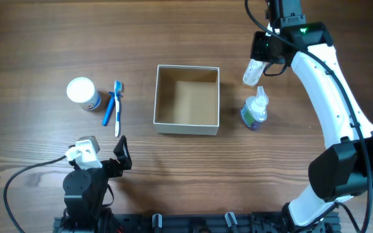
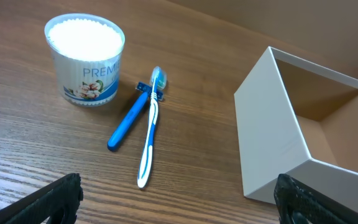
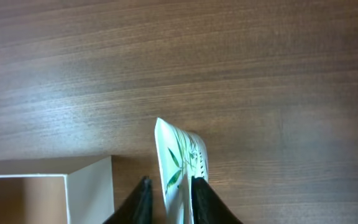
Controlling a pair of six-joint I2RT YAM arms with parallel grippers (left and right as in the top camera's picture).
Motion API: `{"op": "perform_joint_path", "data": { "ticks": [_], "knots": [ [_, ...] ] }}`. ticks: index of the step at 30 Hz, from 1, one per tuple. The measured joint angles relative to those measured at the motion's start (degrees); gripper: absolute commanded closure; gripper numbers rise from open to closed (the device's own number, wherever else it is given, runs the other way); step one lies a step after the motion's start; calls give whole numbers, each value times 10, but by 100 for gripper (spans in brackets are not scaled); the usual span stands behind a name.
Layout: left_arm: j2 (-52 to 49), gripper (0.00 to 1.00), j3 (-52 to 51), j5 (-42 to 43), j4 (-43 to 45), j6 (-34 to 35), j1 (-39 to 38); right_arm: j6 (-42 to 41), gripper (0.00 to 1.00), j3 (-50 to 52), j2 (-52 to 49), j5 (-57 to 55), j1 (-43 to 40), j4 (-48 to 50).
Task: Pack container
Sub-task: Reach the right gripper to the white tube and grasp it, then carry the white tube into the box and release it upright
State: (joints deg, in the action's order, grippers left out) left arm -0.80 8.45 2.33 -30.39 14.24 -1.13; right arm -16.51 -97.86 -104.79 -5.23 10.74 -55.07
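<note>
right tool [image 3: 169, 183] part open around white tube [image 3: 180, 155], over bench [image 3: 260, 74], right of box [image 1: 185, 128]. left tool [image 2: 179, 205] wide open, touching nothing.

The container [image 2: 267, 144] runs off the left wrist view's right edge.

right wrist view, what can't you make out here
Tube: its lower end runs off the bottom edge between the fingers of the right gripper; its print is too small to read.
Container: only one corner shows, cut by the left and bottom edges.
Bottle: outside this view, seen only overhead.
</note>
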Motion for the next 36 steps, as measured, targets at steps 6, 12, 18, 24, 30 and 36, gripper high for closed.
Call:
{"op": "perform_joint_path", "data": {
  "ticks": [6,12,18,24,30,36],
  "knots": [
    [0,0,0,0,0,0,0,3,42,0,0,-2,0,-8],
    [0,0,0,0,0,0,0,10,75,0,-17,-2,0,4],
    [0,0,0,0,0,0,0,14,96,0,-34,-9,0,5],
    [0,0,0,0,0,0,0,14,96,5,-9,-9,0,-2],
    [0,0,0,0,0,0,0,14,96,8,139,-11,21,-3],
    [0,0,0,0,0,0,0,0,96,2,272,-12,111,-47]
  ]
}}
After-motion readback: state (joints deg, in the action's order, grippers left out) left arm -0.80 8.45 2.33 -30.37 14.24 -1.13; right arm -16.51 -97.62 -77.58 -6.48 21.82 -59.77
